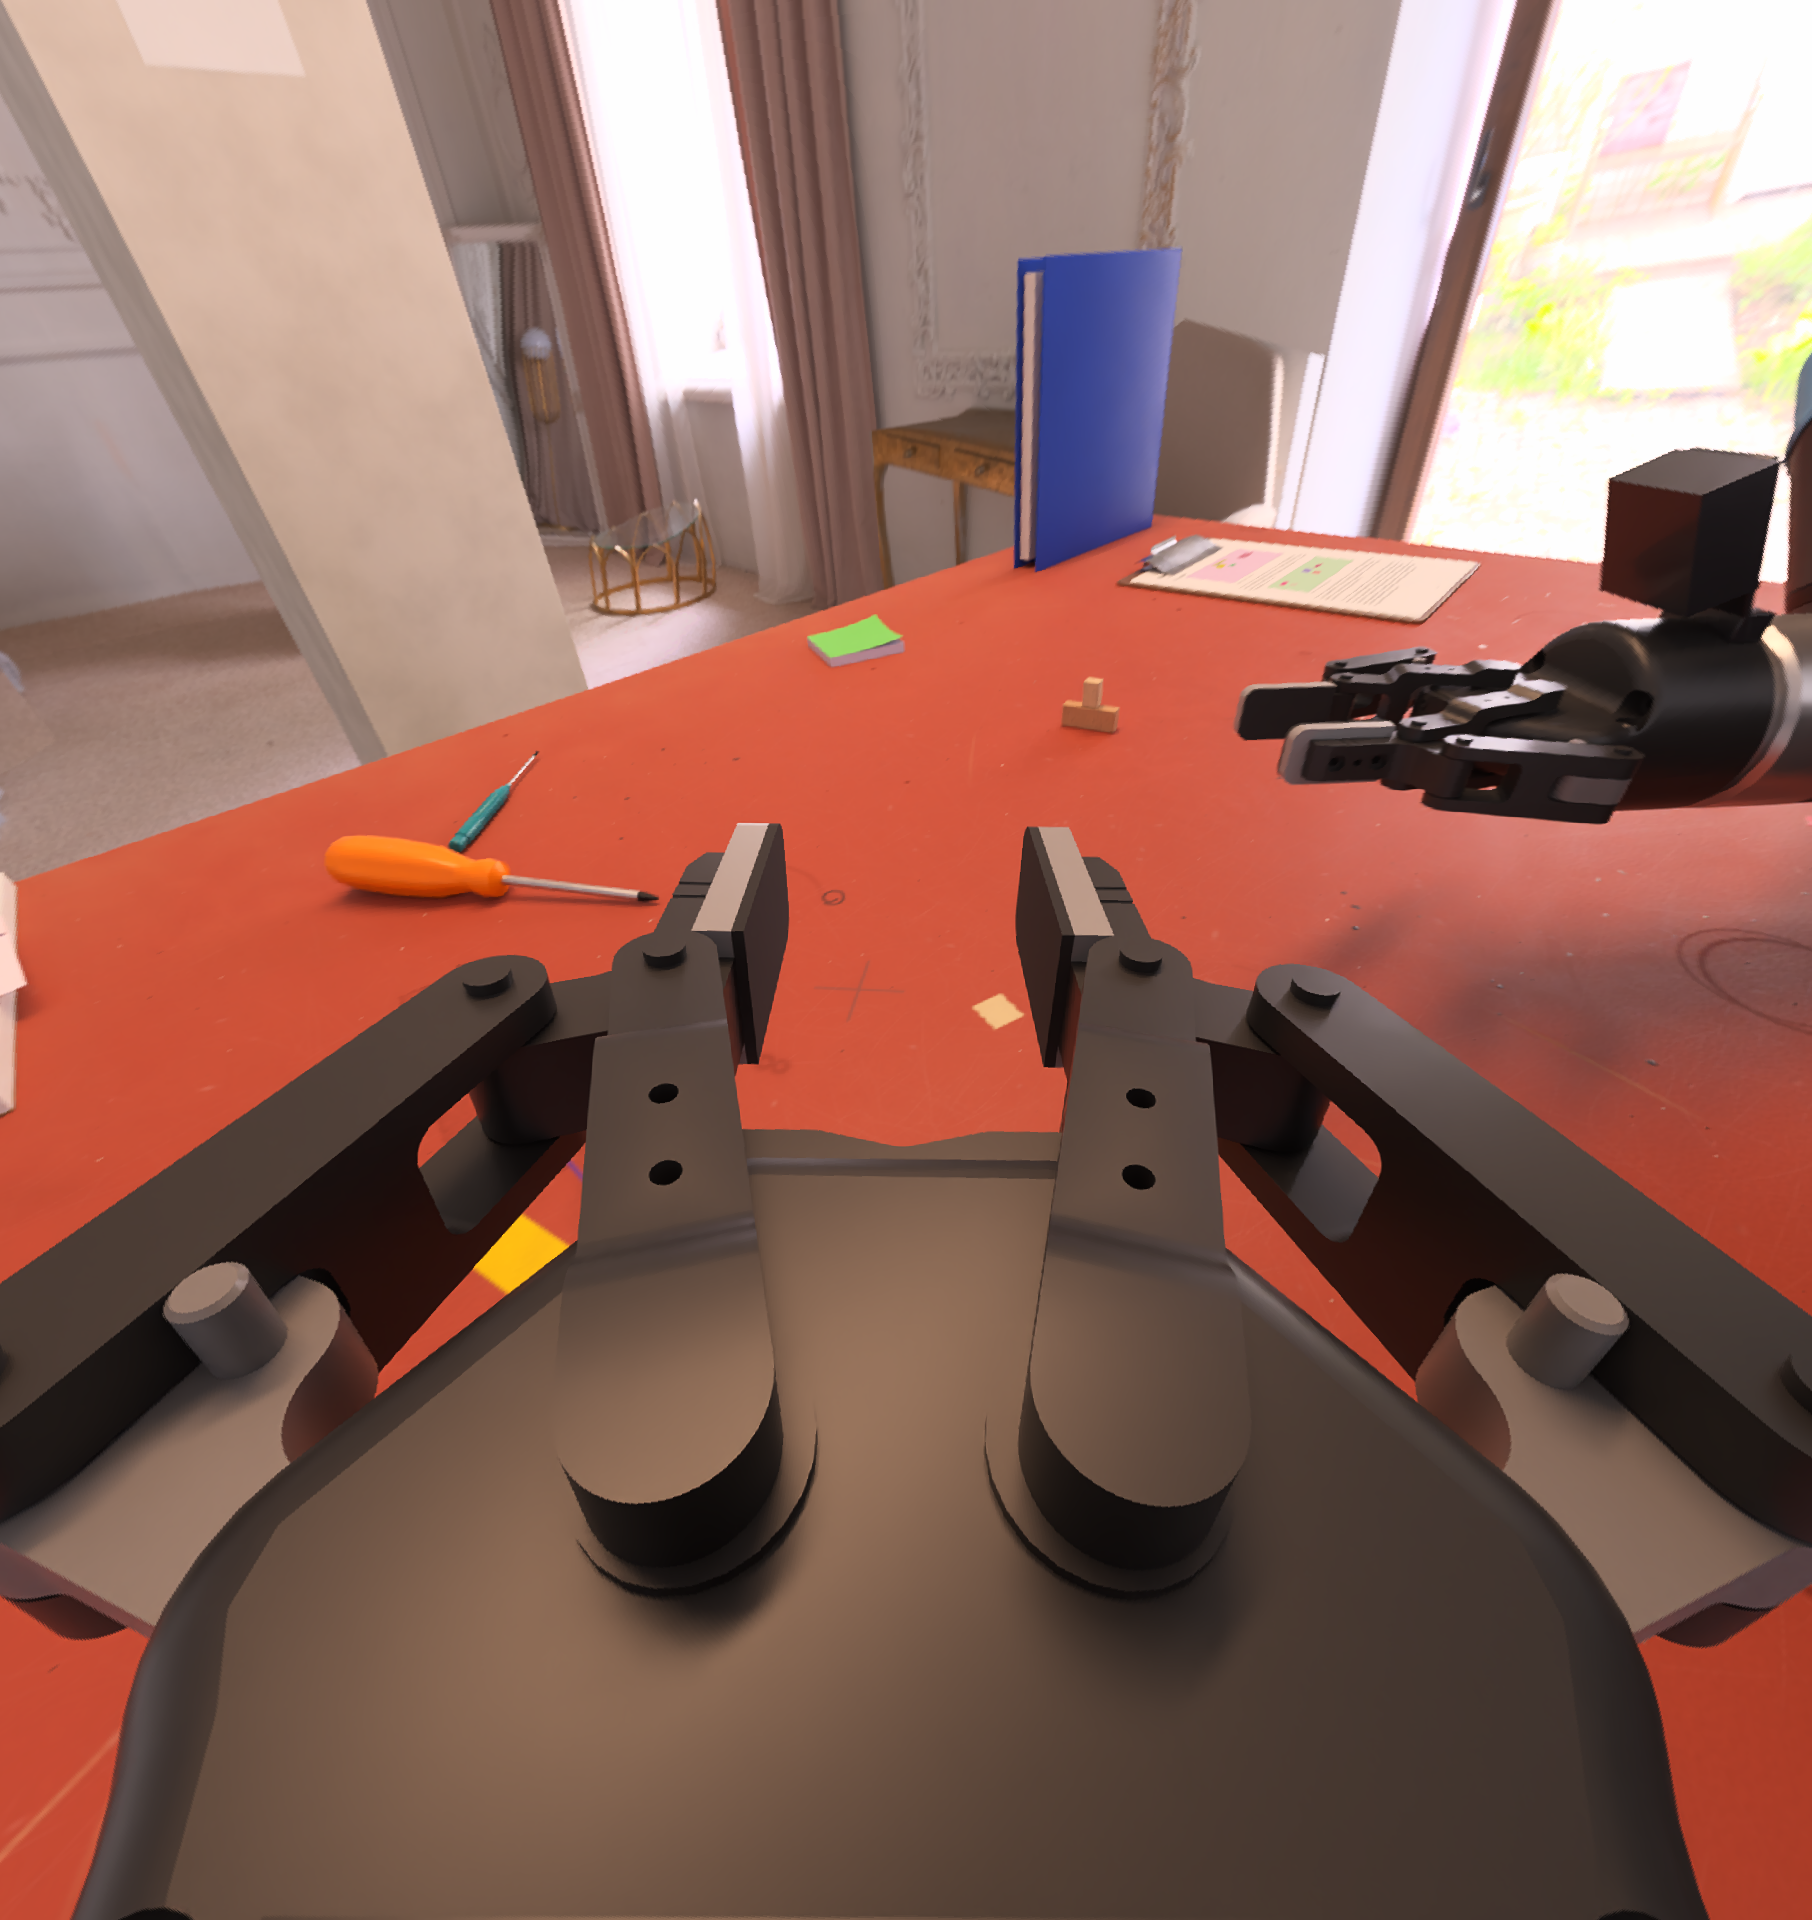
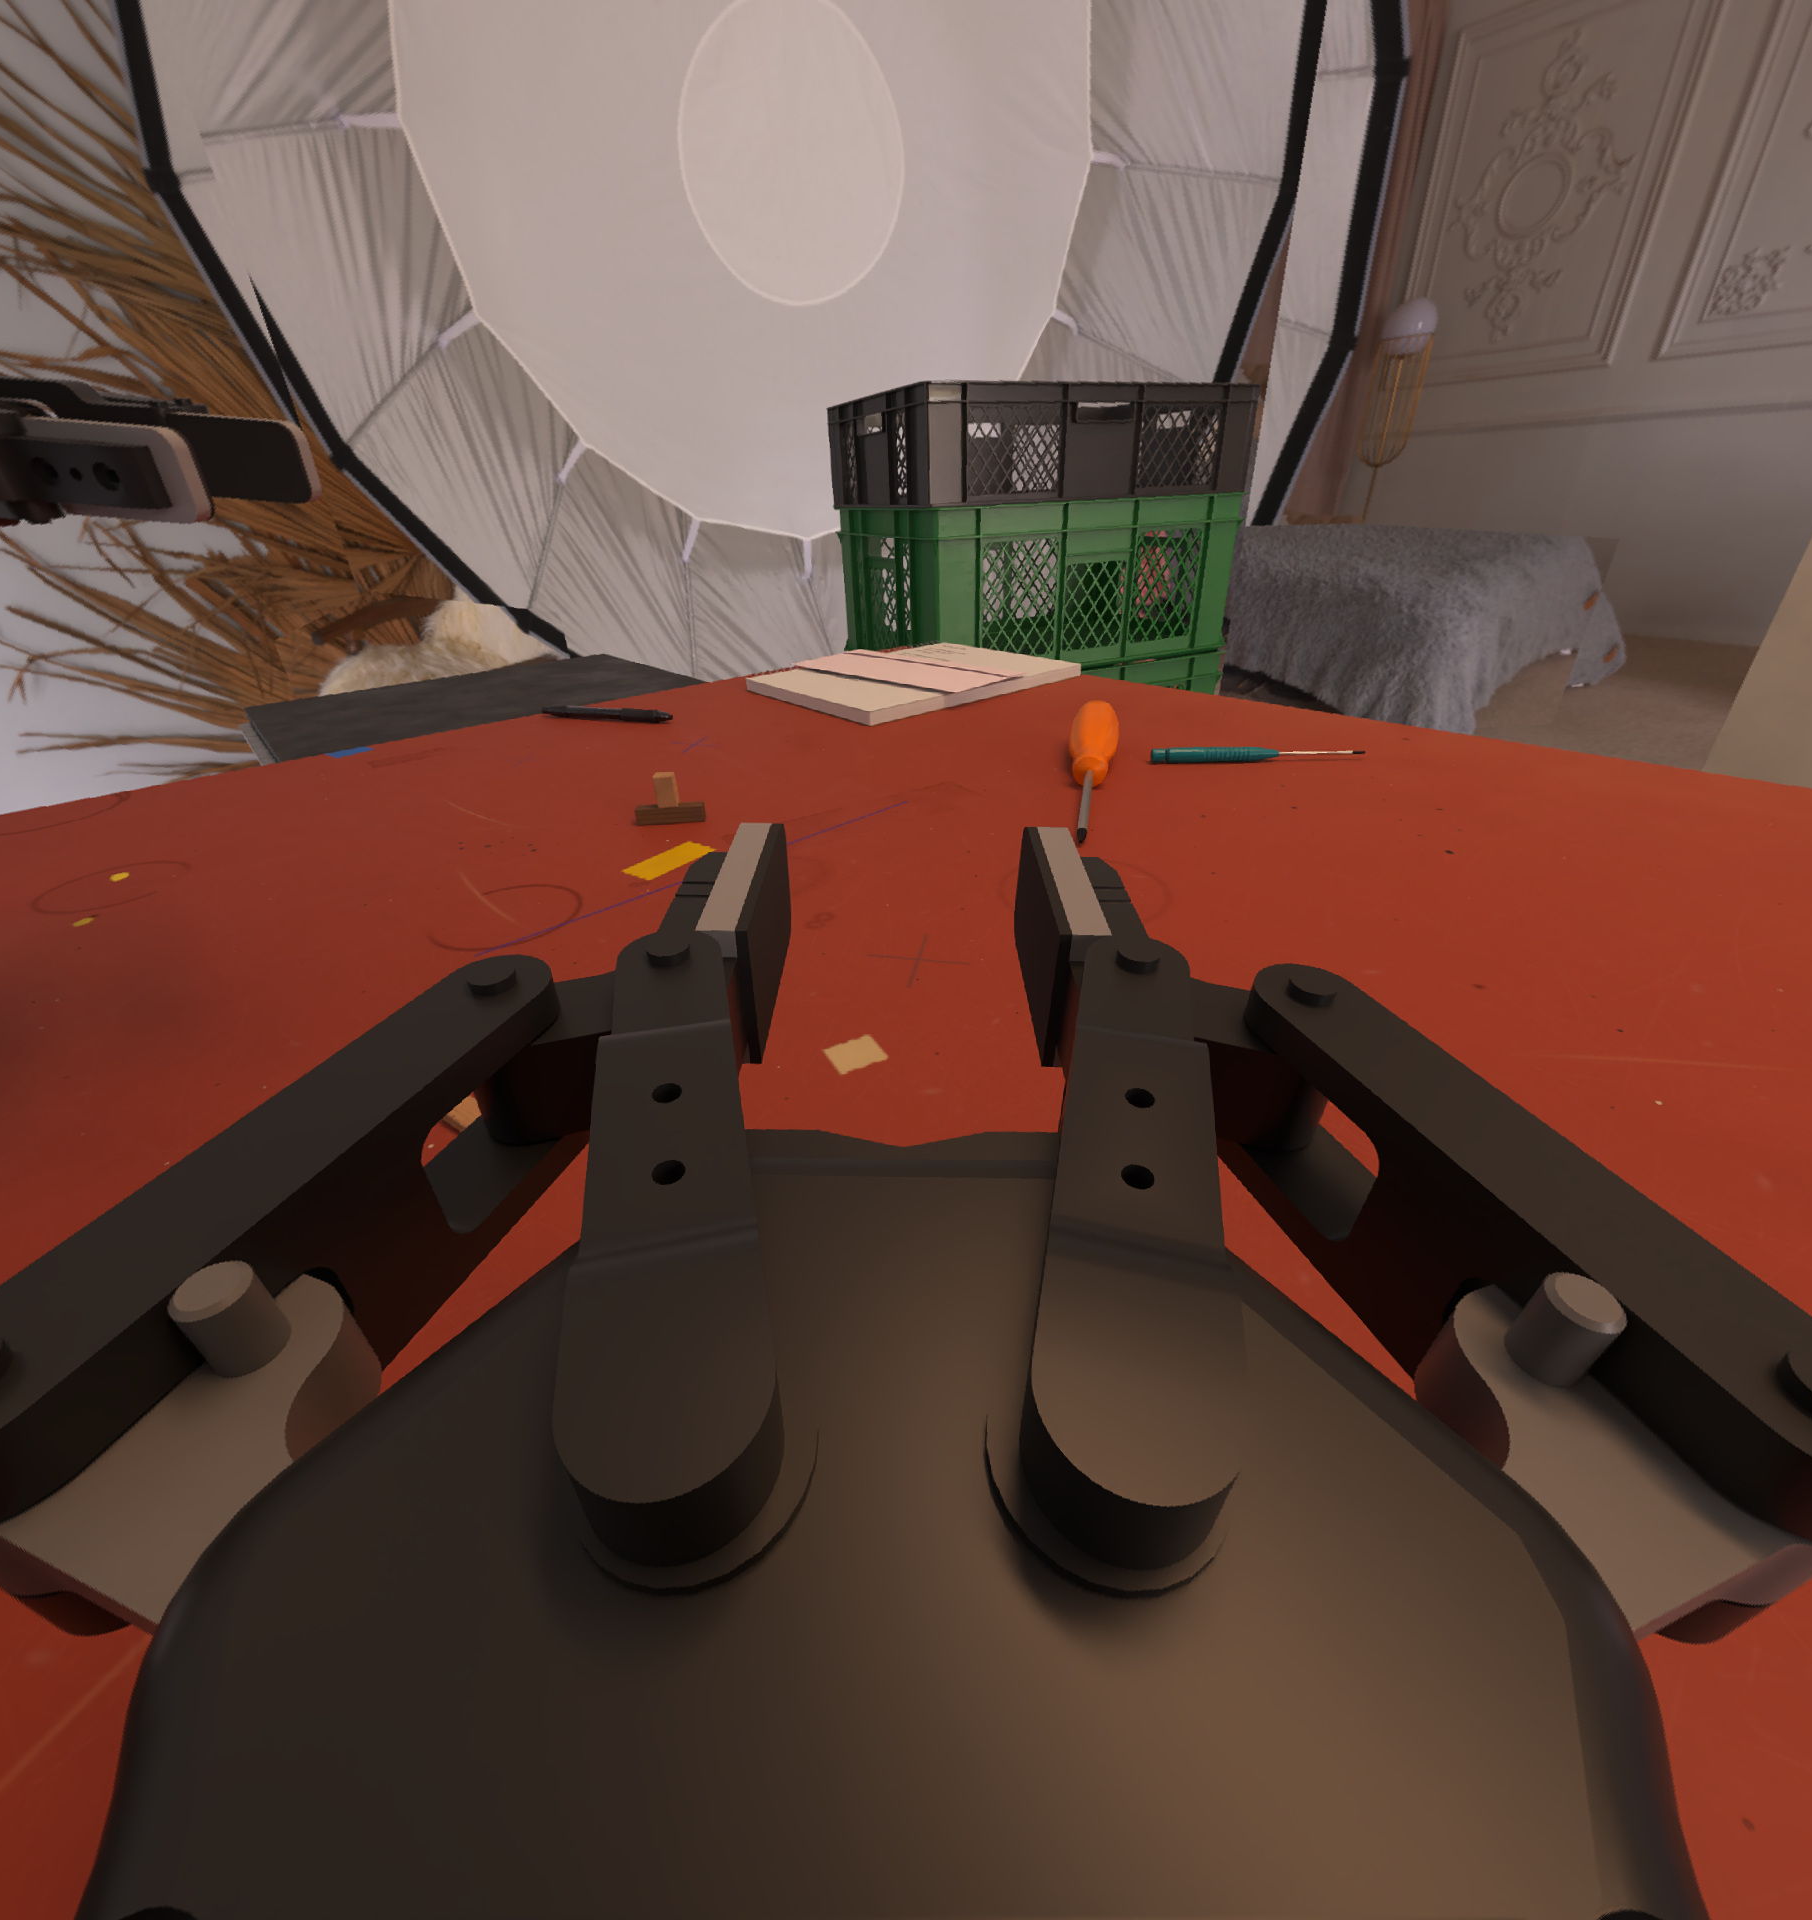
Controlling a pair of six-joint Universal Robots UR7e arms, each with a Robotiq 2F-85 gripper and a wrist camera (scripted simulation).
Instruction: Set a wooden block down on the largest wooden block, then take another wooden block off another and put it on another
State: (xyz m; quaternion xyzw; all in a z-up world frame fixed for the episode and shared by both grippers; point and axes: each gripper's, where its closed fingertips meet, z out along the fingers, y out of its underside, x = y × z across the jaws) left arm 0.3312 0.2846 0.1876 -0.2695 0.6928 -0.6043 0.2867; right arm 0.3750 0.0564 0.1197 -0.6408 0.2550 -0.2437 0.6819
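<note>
- The red table (image 1: pixel 1297 987) is lying under both arms, scuffed and marked with faint circles, with the room's curtains and pale panelled walls standing behind it.
- The left gripper (image 1: pixel 902 935) is hovering above the table with its jaws spread apart, holding and touching nothing.
- The right gripper (image 2: pixel 902 935) is hanging over the same surface, its jaws likewise parted and empty; in the left wrist view it is reaching in from the right edge (image 1: pixel 1297 732).
- A black crate (image 2: pixel 1042 442) is sitting on a green crate (image 2: pixel 1037 582) beyond the table's far edge; what they are holding cannot be made out.
- A blue binder (image 1: pixel 1094 405) is standing upright at the table's far side, near a clipboard (image 1: pixel 1297 577).
- An orange screwdriver (image 1: pixel 424 868) is lying near a thin teal screwdriver (image 1: pixel 491 805).
- A small wooden block (image 1: pixel 1092 690) is standing upright on a flat wooden block (image 1: pixel 1090 716), well ahead of both grippers.
</note>
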